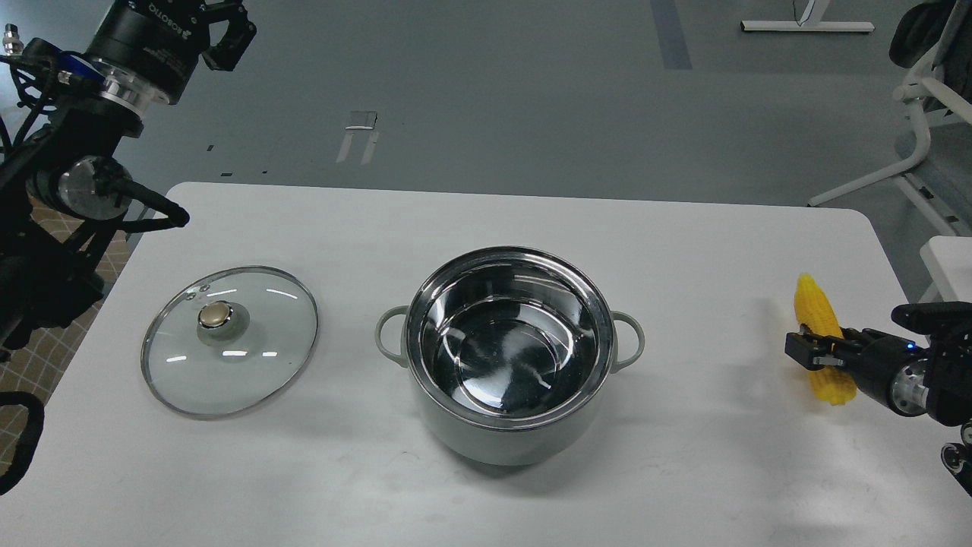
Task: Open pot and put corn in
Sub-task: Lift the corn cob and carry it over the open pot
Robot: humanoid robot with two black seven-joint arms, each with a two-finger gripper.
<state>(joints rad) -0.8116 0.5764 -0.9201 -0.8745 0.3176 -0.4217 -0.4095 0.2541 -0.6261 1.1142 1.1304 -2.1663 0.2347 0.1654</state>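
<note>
The pot (509, 425) stands open at the table's middle, its shiny steel inside empty. The glass lid (229, 339) with its gold knob lies flat on the table to the pot's left. The yellow corn (814, 298) is at the far right of the table. My right gripper (812, 351) comes in from the right edge and is shut across the cob's middle. My left gripper (228, 34) is raised at the top left, far from the table's things. It is dark and cut by the frame edge, so its fingers cannot be told apart.
The white table (683, 243) has its right edge just past the corn. A white chair base (926, 152) stands on the floor at the right. My left arm's thick links (83, 182) hang over the table's left edge near the lid.
</note>
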